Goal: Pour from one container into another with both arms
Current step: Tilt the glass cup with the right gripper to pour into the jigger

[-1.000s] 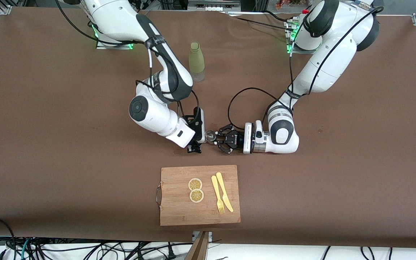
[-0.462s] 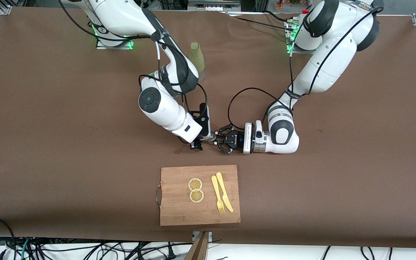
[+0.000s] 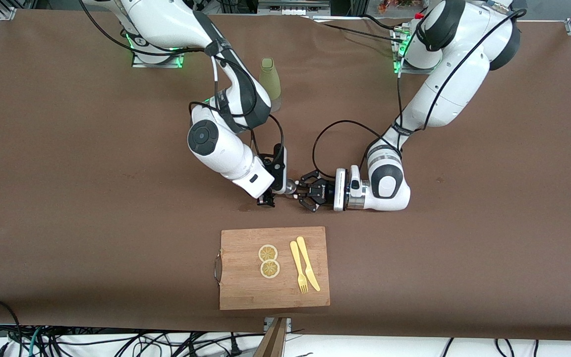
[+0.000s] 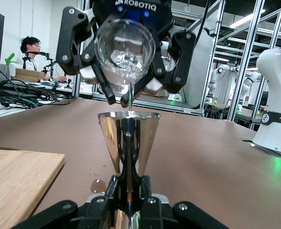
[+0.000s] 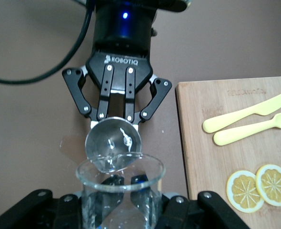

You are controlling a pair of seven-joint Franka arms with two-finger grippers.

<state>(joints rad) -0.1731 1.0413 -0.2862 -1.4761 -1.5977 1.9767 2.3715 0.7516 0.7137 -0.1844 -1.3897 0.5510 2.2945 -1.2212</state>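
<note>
Over mid-table, your right gripper (image 4: 126, 71) is clamped on a tilted glass (image 4: 125, 50), trickling water into the metal jigger (image 4: 128, 143) that the left gripper (image 5: 119, 119) grips upright. I'd keep the lip over the jigger's middle and tip slowly; there's already a small puddle (image 4: 98, 185) near the board (image 3: 274, 267).

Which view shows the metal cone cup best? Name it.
Left wrist view: the metal cone cup stands full-length in the left pincer, below the tilted glass. The right wrist view shows only its mouth; the front view, a glint.
</note>
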